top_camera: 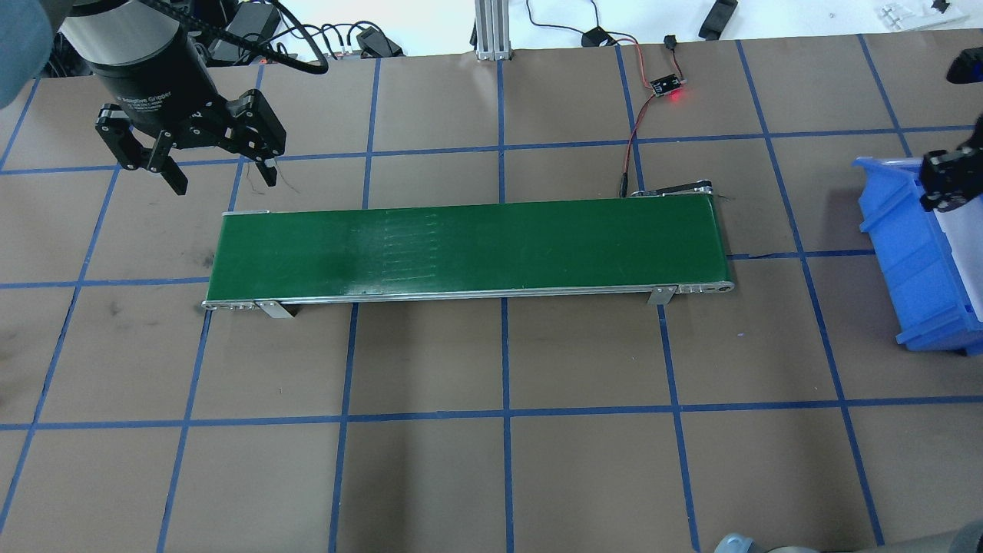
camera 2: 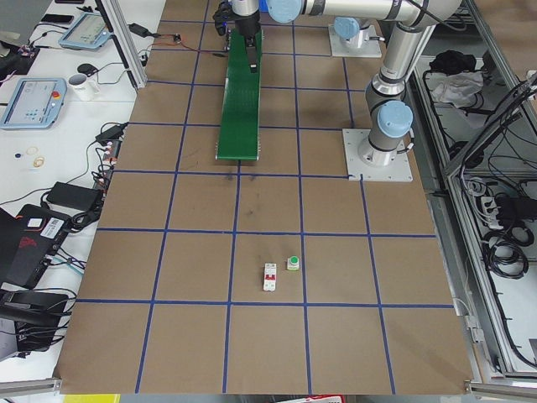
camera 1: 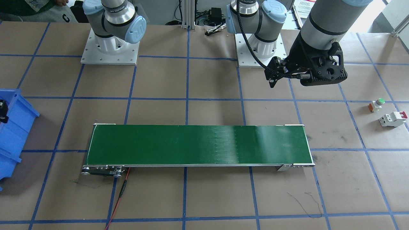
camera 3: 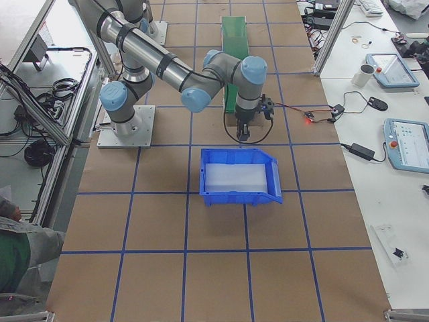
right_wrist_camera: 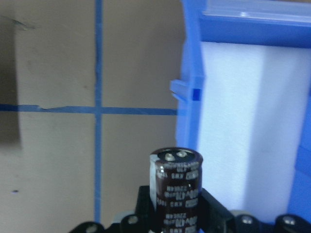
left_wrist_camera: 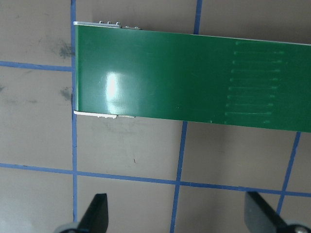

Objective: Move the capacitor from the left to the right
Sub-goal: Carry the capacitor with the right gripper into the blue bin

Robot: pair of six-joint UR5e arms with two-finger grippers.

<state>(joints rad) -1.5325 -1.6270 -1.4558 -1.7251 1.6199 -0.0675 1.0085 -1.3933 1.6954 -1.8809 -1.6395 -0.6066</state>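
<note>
While the right gripper (top_camera: 946, 181) hangs over the rim of the blue bin (top_camera: 905, 265) on the side facing the belt, its jaws are clamped on the capacitor (right_wrist_camera: 176, 187). The right wrist view shows the capacitor upright between the black fingers, silvery terminals up and pale print on its dark sleeve. Below it lies the line where the bin's wall meets the table (top_camera: 584, 346). The bin's white floor lies to one side of that line and brown paper with blue tape to the other.

The left gripper (top_camera: 223, 183) hangs above the table just beside the left end of the green belt (top_camera: 468, 246), with jaws spread wide and nothing between them.

A green-capped button (camera 1: 376, 104) and a white block with a red lever (camera 1: 393, 119) lie near each other on the table at the robot's left, well apart from the belt.
</note>
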